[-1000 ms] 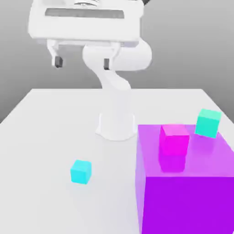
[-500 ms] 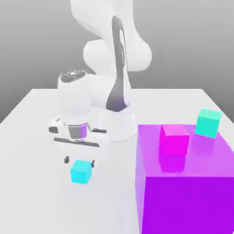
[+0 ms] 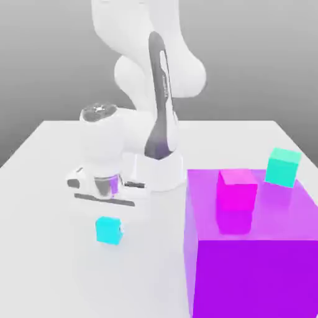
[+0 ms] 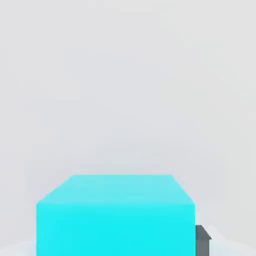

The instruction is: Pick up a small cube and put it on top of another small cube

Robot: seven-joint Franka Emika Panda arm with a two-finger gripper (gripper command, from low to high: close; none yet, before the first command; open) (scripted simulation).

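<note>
White two-finger Franka gripper [image 3: 109, 228] lowered over the small glossy bright cyan cube [image 3: 109, 230], jaws narrowed to the cube's width and closed on it, dark pad [image 4: 202, 242] against one side. Cube sits low by the white tabletop [image 3: 56, 273], exterior view's left of the big glossy purple block [image 3: 256, 273].

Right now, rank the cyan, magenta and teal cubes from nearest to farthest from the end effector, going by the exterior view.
1. Cyan cube: at the end effector, on the exterior view's left.
2. Magenta cube: on the purple block, nearer its left edge in that view.
3. Teal cube: farther toward that view's right.
</note>
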